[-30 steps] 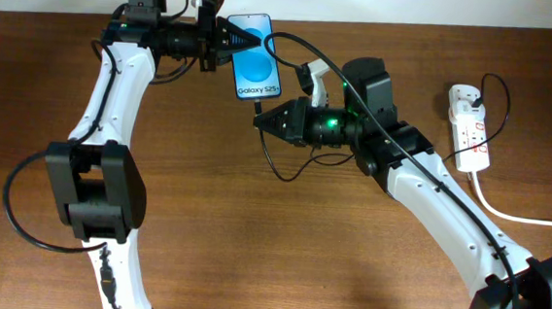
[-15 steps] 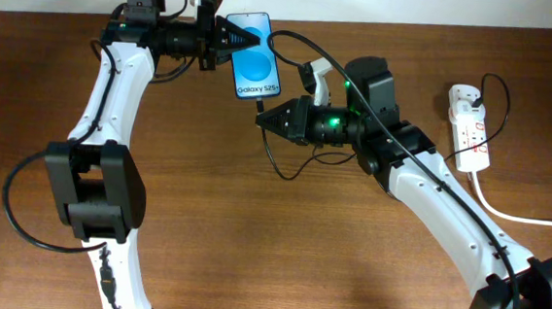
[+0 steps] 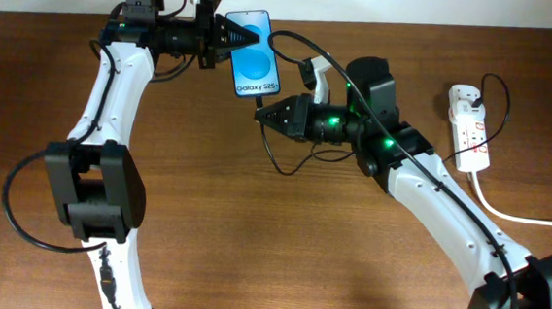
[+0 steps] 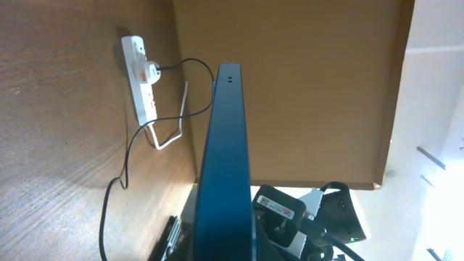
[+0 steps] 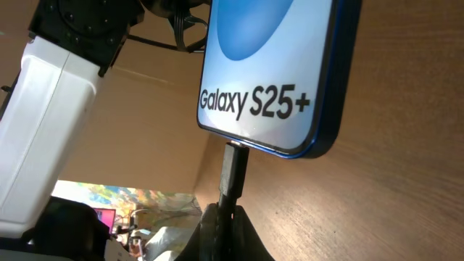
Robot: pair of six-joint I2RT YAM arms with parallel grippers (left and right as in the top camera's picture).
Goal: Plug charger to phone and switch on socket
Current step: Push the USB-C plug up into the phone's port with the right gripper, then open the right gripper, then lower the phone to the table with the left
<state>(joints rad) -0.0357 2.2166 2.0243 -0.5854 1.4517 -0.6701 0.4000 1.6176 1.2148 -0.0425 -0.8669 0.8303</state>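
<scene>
The phone with a blue screen and "Galaxy S25+" text is held above the table at the back centre by my left gripper, which is shut on its left side. In the left wrist view the phone shows edge-on. My right gripper is shut on the charger's black connector tip, whose end meets the phone's bottom edge. The thin black charger cable loops under the right arm and runs to the white socket at the right, where its plug sits.
The socket's thick white cord trails off to the right edge. The socket also shows in the left wrist view. A pale wall runs along the table's back edge.
My right gripper with the connector has edged slightly up and left toward the phone's bottom edge. The left arm and phone have barely moved.
</scene>
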